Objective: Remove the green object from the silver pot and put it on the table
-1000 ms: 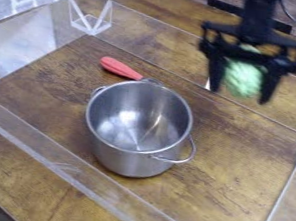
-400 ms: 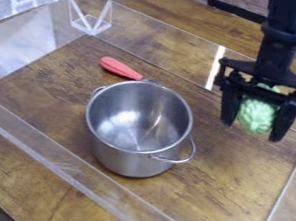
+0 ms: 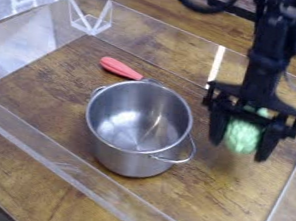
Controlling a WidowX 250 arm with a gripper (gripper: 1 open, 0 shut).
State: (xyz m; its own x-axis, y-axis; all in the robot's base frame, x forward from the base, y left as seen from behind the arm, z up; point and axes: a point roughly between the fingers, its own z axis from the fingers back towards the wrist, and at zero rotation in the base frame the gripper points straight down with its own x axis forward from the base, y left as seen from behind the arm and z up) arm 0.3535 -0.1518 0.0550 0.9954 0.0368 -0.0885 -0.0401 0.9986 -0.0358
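Observation:
The silver pot (image 3: 138, 128) stands on the dark brown table (image 3: 60, 82), left of centre, and its inside looks empty. My gripper (image 3: 247, 139) hangs to the right of the pot, low over the tabletop. It is shut on the light green object (image 3: 244, 138), which sits between the two dark fingers. I cannot tell whether the green object touches the table.
A small red flat item (image 3: 120, 67) lies on the table just behind the pot. Clear acrylic walls (image 3: 51, 162) run along the table edges, with one close on the right (image 3: 290, 189). A clear bracket (image 3: 87, 17) stands at the back left.
My gripper has moved down and toward the front with the green object, from high at the back right to low beside the pot's right side.

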